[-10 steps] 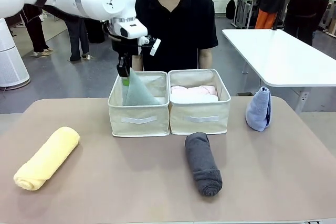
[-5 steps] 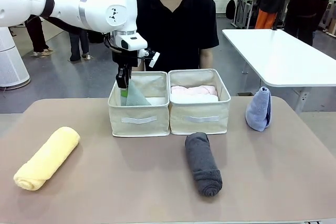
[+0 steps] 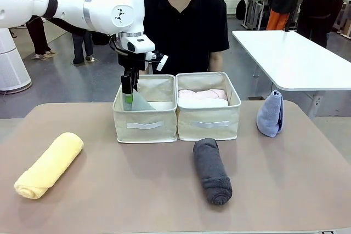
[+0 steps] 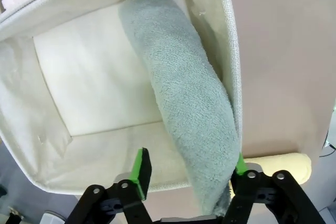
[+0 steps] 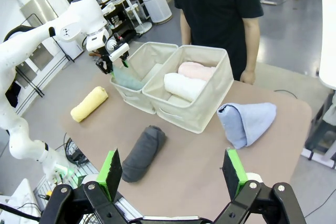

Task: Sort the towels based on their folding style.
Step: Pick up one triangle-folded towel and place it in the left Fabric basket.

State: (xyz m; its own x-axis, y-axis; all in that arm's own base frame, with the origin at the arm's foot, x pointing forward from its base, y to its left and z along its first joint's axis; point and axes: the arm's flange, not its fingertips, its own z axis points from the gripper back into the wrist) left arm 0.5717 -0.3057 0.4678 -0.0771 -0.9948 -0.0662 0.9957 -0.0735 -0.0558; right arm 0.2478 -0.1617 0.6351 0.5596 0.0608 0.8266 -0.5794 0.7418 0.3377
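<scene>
The left pincer (image 3: 127,92) stands apart over the left bin (image 3: 145,126); the mint towel (image 4: 184,93) leans inside, against one finger. The right pincer (image 5: 173,174) is apart too.

A yellow towel (image 3: 49,165), dark grey towel (image 3: 212,171), periwinkle towel (image 3: 270,114), mint towel (image 3: 141,103), pink towel (image 3: 200,93), white towel (image 3: 204,102); plain beige bins (image 3: 159,133), dull brown tabletop (image 3: 120,190)

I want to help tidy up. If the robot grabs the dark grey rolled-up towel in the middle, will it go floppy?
The dark grey rolled terry towel looks soft, so it would probably sag at both ends. Its roll looks tight, so it may stay rolled. Being a cylinder lying on the brown table, it could roll if pushed sideways.
</scene>
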